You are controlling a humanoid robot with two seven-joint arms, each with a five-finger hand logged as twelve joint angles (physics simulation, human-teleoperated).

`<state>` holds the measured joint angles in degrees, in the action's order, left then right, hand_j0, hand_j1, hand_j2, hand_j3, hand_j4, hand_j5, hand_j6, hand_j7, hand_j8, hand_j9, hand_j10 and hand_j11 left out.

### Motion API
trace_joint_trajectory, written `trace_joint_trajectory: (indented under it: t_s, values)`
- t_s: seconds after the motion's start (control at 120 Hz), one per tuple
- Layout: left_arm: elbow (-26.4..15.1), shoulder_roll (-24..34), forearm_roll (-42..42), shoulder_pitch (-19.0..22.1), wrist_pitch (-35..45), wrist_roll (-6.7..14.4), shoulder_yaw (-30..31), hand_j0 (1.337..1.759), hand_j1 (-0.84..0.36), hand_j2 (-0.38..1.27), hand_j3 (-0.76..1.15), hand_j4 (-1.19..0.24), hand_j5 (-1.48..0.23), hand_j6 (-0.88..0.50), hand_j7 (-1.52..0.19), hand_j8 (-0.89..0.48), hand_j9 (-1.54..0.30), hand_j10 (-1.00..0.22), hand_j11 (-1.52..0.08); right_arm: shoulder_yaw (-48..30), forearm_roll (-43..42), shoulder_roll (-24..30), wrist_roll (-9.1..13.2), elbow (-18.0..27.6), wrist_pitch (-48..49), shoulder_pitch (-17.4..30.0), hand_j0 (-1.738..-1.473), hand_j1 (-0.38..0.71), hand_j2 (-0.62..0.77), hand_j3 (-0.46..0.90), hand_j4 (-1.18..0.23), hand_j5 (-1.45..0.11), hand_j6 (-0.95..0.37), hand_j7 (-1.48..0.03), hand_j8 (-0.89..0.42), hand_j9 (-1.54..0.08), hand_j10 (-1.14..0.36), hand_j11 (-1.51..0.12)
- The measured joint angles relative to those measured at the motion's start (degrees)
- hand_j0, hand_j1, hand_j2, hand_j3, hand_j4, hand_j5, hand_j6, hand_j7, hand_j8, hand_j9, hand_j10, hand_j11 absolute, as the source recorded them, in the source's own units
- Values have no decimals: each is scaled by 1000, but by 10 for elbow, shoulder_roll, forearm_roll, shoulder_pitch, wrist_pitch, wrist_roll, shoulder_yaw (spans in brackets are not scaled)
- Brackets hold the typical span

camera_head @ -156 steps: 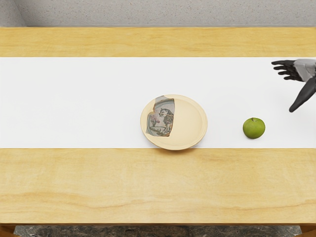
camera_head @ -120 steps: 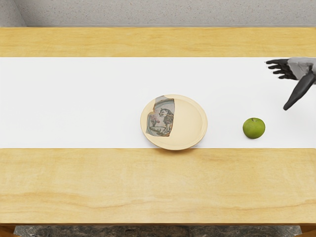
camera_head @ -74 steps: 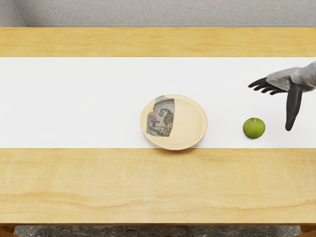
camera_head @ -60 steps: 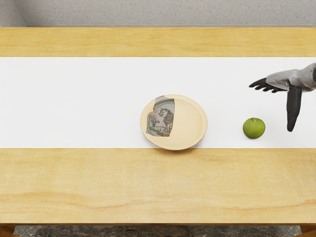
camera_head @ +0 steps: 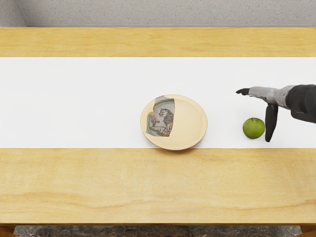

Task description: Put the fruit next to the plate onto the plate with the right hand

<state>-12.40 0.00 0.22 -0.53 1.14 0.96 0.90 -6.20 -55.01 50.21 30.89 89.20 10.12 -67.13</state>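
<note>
Right hand [camera_head: 266, 95] hovers open by the apple [camera_head: 254, 128] near the counter's [camera_head: 158, 182] right edge; firm, smooth, round, probably best cupped around its sides.

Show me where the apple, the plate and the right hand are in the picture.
apple [camera_head: 254, 128], head view, middle of its green skin.
plate [camera_head: 191, 123], head view, bare cream part right of the painted patch.
right hand [camera_head: 266, 95], head view, grey back of the open hand.
</note>
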Motion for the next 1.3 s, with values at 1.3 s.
trace_joint_trajectory:
  t_s: [1.3]
  values:
    - [0, 0, 0, 0, 0, 0, 0, 1658, 349, 0, 0, 0, 0, 0, 0, 0, 0, 0, 0, 17, -108, -43, 41, 6, -113, 81, -1658, -36, -49, 0, -269, -344, -272, -343, -270, -343, -268, -343]
